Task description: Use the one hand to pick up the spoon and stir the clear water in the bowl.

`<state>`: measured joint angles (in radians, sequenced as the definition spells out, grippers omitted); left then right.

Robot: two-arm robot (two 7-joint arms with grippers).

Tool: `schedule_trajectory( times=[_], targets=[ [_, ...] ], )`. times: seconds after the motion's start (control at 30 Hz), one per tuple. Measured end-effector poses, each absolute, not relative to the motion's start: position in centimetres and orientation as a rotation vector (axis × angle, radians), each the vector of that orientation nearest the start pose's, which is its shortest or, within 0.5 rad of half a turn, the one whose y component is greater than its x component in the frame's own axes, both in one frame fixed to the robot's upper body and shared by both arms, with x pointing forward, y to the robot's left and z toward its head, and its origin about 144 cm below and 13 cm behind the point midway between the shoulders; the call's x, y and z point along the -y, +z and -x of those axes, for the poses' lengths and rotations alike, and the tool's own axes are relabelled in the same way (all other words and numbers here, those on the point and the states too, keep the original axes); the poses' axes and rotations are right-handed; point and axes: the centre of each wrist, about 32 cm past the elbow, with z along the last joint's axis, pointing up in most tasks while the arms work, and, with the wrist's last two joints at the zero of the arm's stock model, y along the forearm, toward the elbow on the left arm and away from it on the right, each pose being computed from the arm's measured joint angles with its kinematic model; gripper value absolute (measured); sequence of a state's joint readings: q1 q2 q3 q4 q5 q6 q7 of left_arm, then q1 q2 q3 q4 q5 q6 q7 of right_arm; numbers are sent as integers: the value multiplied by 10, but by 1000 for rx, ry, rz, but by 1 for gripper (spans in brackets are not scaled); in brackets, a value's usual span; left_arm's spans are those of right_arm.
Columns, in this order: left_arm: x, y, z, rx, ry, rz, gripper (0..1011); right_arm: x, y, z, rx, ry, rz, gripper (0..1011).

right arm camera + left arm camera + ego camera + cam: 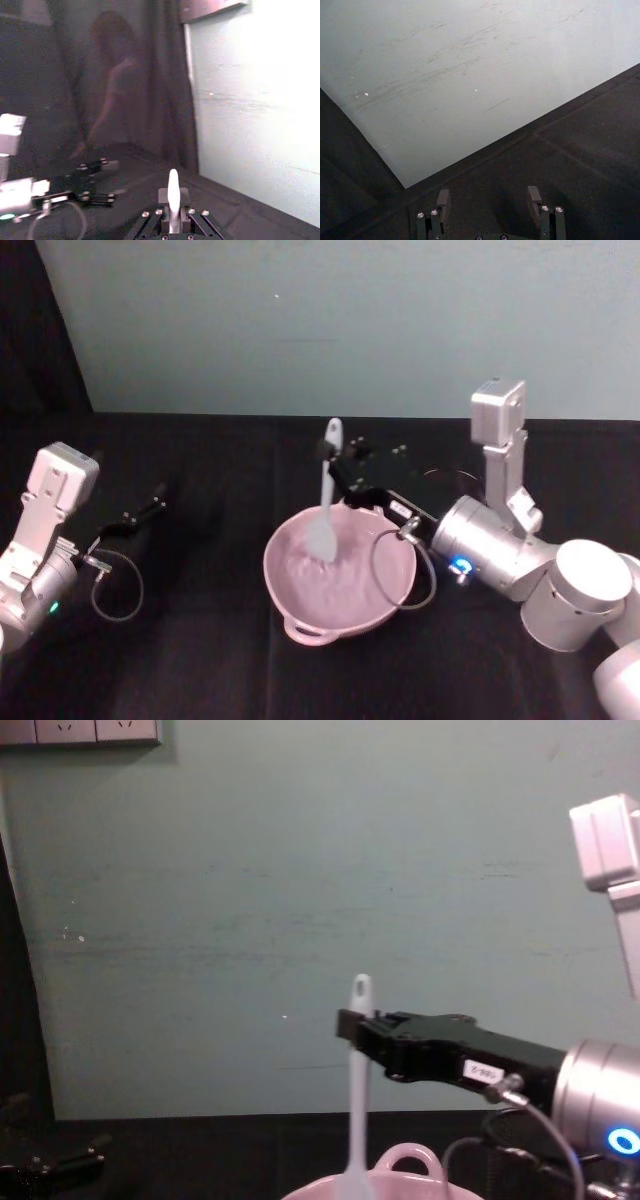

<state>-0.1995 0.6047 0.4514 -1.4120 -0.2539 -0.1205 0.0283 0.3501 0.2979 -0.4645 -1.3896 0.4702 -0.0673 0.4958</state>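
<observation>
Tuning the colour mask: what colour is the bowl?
Pale pink bowl, best in the head view; the right tool holds the white spoon in it.

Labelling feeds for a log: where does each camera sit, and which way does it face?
Head: high, looking down at the bowl; left gripper and right gripper show.
Chest: lower, facing the wall; right gripper holds the spoon.
Left wrist: faces table and wall; its open gripper shows.
Right wrist: looks along the spoon handle, over its own gripper.
Head and chest share spoon and bowl.
</observation>
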Motion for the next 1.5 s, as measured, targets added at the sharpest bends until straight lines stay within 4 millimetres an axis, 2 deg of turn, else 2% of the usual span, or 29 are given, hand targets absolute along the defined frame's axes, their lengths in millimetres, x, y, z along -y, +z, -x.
schedule_trajectory(
  times=[0.2, 0.5, 0.77, 1.03, 1.27, 1.5],
  targets=[
    [-310, 1140, -489, 285, 1248, -305, 1005, 216, 1183, -534, 36, -772, -99, 120],
    [-310, 1140, -489, 285, 1248, -305, 1005, 226, 1184, -520, 49, -786, -85, 119],
    [-310, 1140, -489, 285, 1248, -304, 1005, 214, 1186, -500, 56, -724, -72, 120],
    [-310, 1140, -489, 285, 1248, -305, 1005, 194, 1184, -492, 36, -644, -80, 120],
    [-310, 1140, -489, 285, 1248, -304, 1005, 180, 1183, -502, 25, -618, -92, 120],
    [-310, 1140, -489, 285, 1248, -304, 1005, 179, 1181, -519, 18, -642, -89, 119]
  ],
)
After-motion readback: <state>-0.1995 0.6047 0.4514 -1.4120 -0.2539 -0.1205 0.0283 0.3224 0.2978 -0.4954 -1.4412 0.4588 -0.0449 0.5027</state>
